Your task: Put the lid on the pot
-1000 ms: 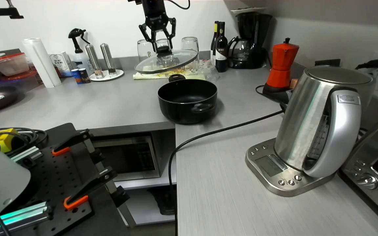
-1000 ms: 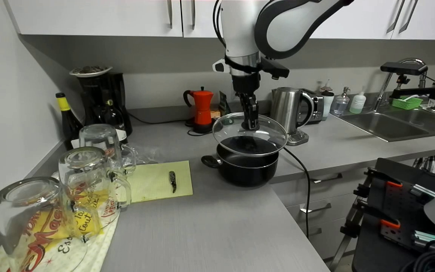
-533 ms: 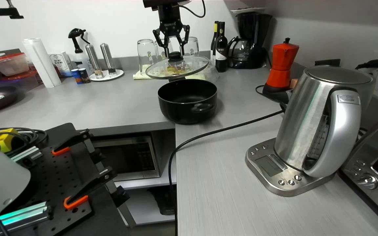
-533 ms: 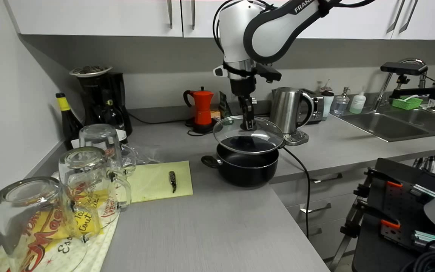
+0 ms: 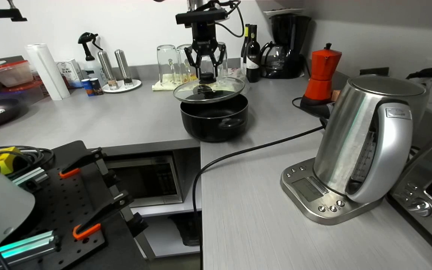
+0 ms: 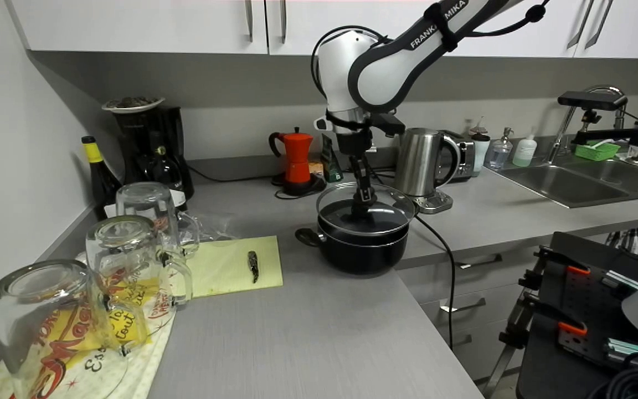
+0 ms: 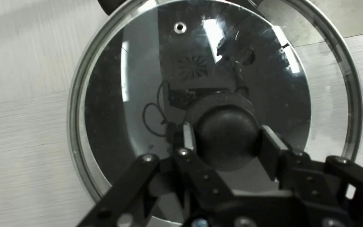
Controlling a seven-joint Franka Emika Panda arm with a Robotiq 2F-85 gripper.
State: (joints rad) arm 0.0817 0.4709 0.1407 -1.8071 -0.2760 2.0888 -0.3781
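My gripper [image 5: 207, 74] is shut on the dark centre knob of the clear glass lid [image 5: 223, 92]; the wrist view shows the fingers [image 7: 227, 135] on both sides of the knob. The lid hangs nearly level just above the black pot [image 5: 212, 127], over its opening. In an exterior view the lid [image 6: 388, 219] covers most of the opening of the pot [image 6: 360, 259], with a gap below the lid's rim. In the wrist view, the dark pot interior shows through the lid [image 7: 200, 72], off-centre, with counter visible through the lid's right side.
The steel kettle [image 5: 354, 138] and red moka pot [image 5: 321, 75] stand on the counter. Several glass mugs [image 6: 125, 249] and a yellow cloth [image 6: 230, 266] lie to one side. A black cable [image 5: 246, 150] runs near the pot. The counter edge [image 5: 156, 144] is close.
My gripper, holding the lid, has moved over the pot and come down. In an exterior view it went right and down, and the lid now overlaps the pot's opening. The pot has not moved.
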